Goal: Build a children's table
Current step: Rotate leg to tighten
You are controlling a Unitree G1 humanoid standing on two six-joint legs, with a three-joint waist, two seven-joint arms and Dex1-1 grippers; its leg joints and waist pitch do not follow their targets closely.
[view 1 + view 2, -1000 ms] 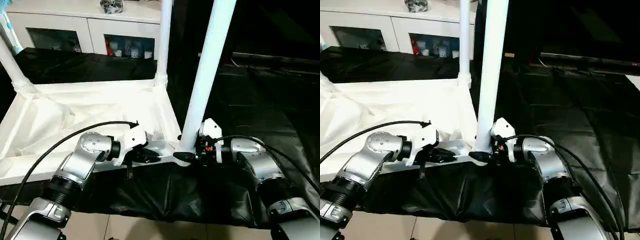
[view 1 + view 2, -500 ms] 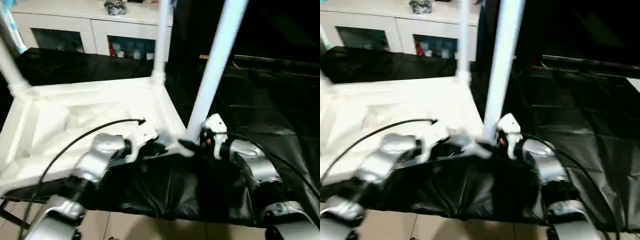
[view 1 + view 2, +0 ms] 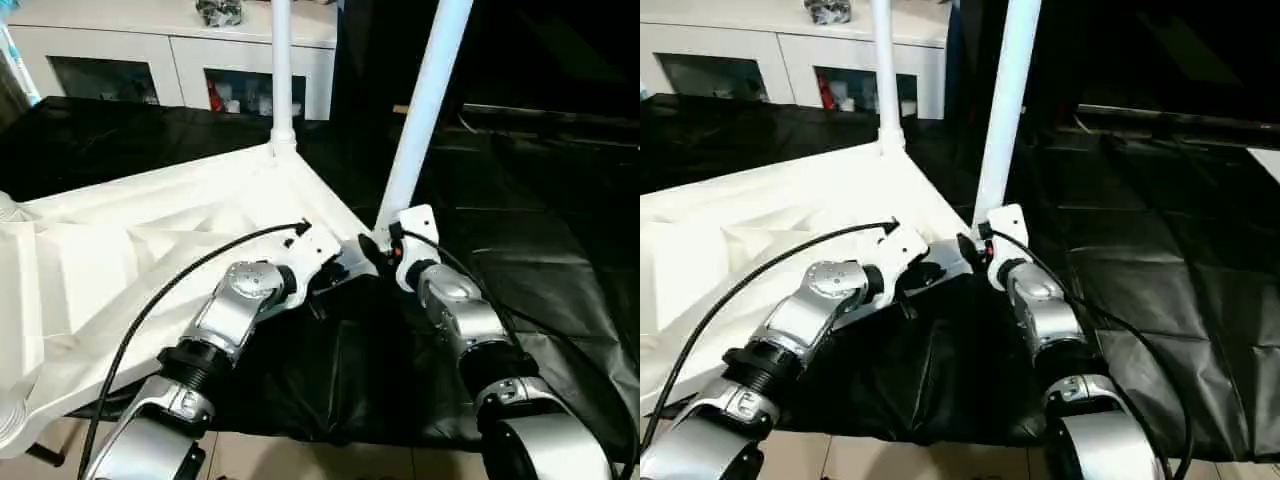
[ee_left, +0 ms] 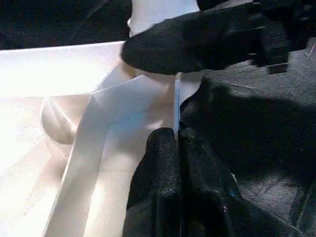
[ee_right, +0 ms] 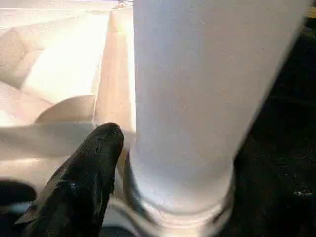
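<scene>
Your table (image 3: 150,260) lies upside down on the black-draped tabletop (image 3: 520,250), ribbed underside up, one corner pointing to your right. From that near corner a leg (image 3: 425,100) rises almost straight, leaning slightly away to the right; a second leg (image 3: 281,70) stands in the far corner socket.

Both end effectors meet at the near corner. The left end effector (image 4: 177,143) is closed, its fingers pinching the thin edge of the table's rim just beside the leg's socket. The right end effector (image 5: 148,163) sits at the leg's foot, one finger (image 5: 89,163) lying against the leg just above its collar; the other finger is hidden, so you can't tell whether it grips the leg or merely stands open around it.

The leg's long axis runs up and away from your right end effector, which is the nearer one. Any seating push should follow that axis down into the socket, with the left end effector bracing the rim.
</scene>
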